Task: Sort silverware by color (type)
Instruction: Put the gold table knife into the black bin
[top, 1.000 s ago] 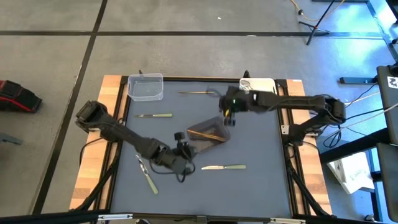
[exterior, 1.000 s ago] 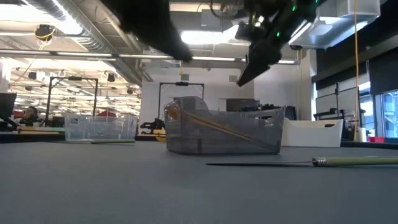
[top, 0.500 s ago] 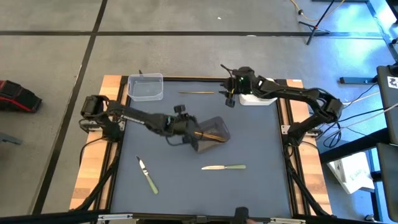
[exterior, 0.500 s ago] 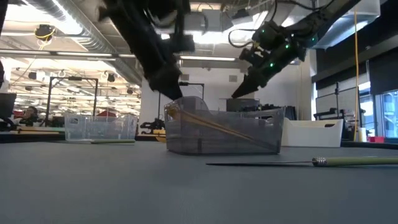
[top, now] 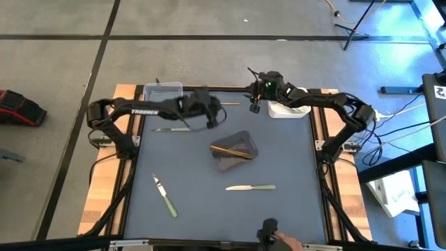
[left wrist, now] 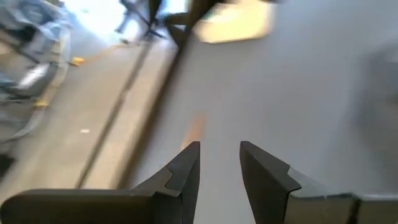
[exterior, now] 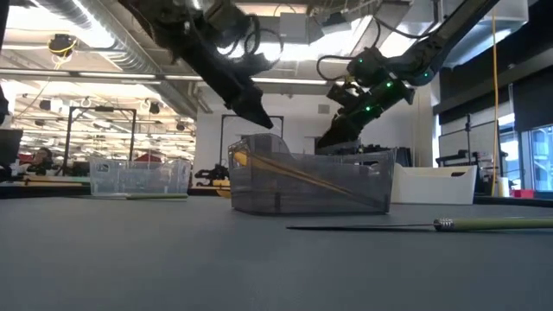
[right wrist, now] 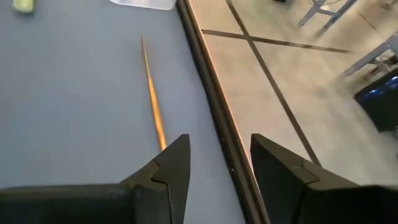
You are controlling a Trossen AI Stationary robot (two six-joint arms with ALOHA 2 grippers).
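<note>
Bench (top: 293, 209), grey mat. Left hand (top: 214, 118): raised near the far edge, fingers apart, empty. Right hand (top: 255, 106): by the white tub (top: 291, 110), fingers apart, empty. Gold utensil (top: 220, 104): on the mat between both hands. Dark grey tub (top: 240, 139), centre: holds gold pieces (top: 230, 150). Green-handled knives: (top: 173, 129), (top: 166, 198), (top: 251, 187), loose. Clear tub (top: 163, 97): far left corner.

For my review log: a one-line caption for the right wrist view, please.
Right gripper, open and empty, hovers over a thin gold utensil lying near the table edge.
</note>
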